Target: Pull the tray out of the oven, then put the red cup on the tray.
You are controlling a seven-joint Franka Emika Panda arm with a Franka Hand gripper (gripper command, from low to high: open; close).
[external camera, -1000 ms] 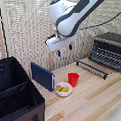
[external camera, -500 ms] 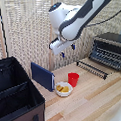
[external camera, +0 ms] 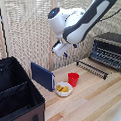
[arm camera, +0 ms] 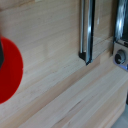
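The gripper hangs high in the air above the red cup, with nothing in its grasp as far as the exterior view shows. The fingertips are a dark blur at this size, but the jaws stand wide open.

Straight below sits the red cup, upright on the wooden table, mouth open; what is inside, if anything, is too small to read. In the wrist view the cup fills one edge as a big red patch, and the camera looks down at a slant beside it.

The oven's glass door, with its bar handle, already lies open in front of the oven, between the oven and the cup. Pulling the tray looks still to be done, by my reckoning; the job after that is the cup.

To do it well: drop vertically with one finger inside the rim and one outside, close gently so the light plastic doesn't skate away, then lift clear before swinging toward the tray.

Just beside the cup, on the side away from the oven, a white bowl holds yellow pieces; a careless descent could clip it.
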